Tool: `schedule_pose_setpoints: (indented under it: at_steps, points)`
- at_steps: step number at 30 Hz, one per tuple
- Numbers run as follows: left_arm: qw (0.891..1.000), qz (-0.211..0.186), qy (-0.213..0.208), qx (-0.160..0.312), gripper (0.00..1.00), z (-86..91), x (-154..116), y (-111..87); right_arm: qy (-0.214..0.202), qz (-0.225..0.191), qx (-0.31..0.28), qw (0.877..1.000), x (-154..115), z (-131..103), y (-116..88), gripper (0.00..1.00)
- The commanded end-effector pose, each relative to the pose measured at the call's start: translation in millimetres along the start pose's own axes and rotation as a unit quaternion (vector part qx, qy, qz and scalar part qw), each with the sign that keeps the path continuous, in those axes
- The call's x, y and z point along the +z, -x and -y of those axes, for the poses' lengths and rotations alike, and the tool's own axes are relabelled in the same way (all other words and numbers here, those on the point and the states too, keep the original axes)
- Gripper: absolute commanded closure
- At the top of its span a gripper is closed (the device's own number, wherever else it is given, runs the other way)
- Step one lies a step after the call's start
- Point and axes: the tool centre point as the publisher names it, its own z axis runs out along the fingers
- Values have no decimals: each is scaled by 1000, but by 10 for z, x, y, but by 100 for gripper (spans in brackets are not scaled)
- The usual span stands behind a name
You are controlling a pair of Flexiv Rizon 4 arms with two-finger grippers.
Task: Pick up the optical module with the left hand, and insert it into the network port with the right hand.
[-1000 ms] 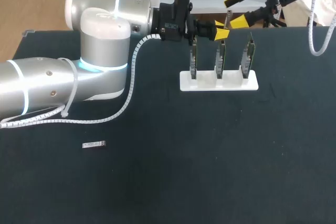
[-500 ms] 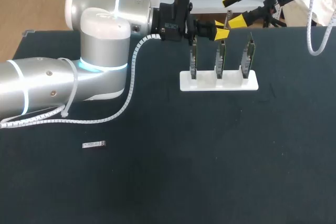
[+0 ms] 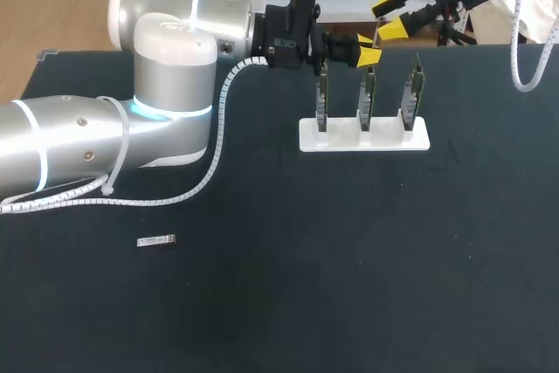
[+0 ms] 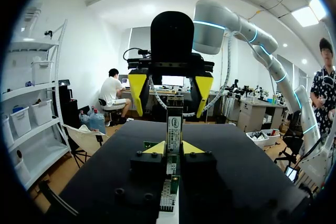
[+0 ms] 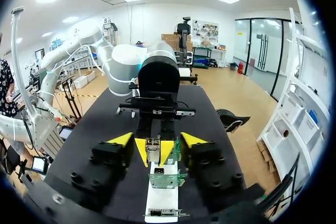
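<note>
My left gripper [image 3: 365, 51] is shut on the optical module [image 3: 377, 34], holding the slim grey bar upright above the middle board [image 3: 367, 98]. From the far right, my right gripper [image 3: 389, 17] straddles the module's upper end. In the left wrist view the module [image 4: 174, 124] rises from my left gripper [image 4: 174, 148], and my right gripper [image 4: 170, 98] has one finger on each side of it with a gap. In the right wrist view my right gripper [image 5: 156, 140] is open around the left gripper [image 5: 153, 153] and the module [image 5: 153, 146].
A white stand [image 3: 364, 135] carries three upright green boards below both grippers; it also shows under the right gripper as the white stand [image 5: 161, 199]. A second small grey module [image 3: 157, 240] lies on the dark table at the front left.
The right gripper's fingers have drawn closer together around the module's upper end. The left arm and the module have stayed still.
</note>
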Motion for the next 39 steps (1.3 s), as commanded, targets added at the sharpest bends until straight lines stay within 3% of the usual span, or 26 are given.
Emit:
schedule_pose_setpoints:
  at_steps: [1, 15, 16, 17, 30, 39]
  points:
    - [1000, 0, 2, 0, 100, 18, -4, 1, -1, 0, -1, 1000, 5, 5, -4, 100]
    - [1000, 0, 2, 0, 100, 18, -4, 1, 1, -2, -3, 1000, 5, 1, -2, 100]
    - [1000, 0, 2, 0, 61, 18, -4, 1, 1, -2, -4, 1000, 4, 1, -1, 100]
    - [1000, 0, 2, 0, 0, 18, -4, 1, 1, -2, -4, 1000, 4, 0, 1, 100]
    - [1000, 4, 1, 10, 0, 25, -9, 13, -3, 3, -5, 1000, -15, -16, 5, 100]
    - [996, -80, 6, 31, 0, 54, -50, 67, -5, 6, -4, 1000, -25, -24, -8, 100]
